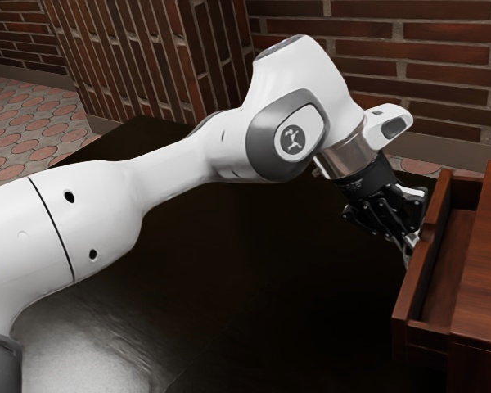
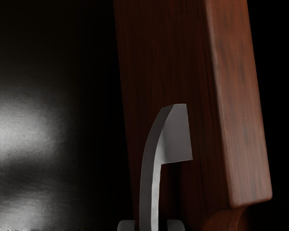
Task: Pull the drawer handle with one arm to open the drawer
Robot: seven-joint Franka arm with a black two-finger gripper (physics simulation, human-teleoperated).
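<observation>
A dark red wooden drawer (image 1: 432, 246) sticks out of its cabinet (image 1: 487, 270) at the exterior view's right, with its hollow inside showing. My black gripper (image 1: 407, 240) reaches down against the drawer's front panel. In the wrist view a grey curved handle (image 2: 164, 144) stands off the drawer front (image 2: 183, 67) and runs down between two grey finger pads (image 2: 126, 225) that sit close on either side of it. The gripper is shut on the handle.
The cabinet stands on a dark glossy table (image 1: 229, 295). A brick wall (image 1: 393, 49) rises behind it, and a tiled floor (image 1: 24, 123) lies at the far left. My white arm (image 1: 188, 180) spans the table from the left.
</observation>
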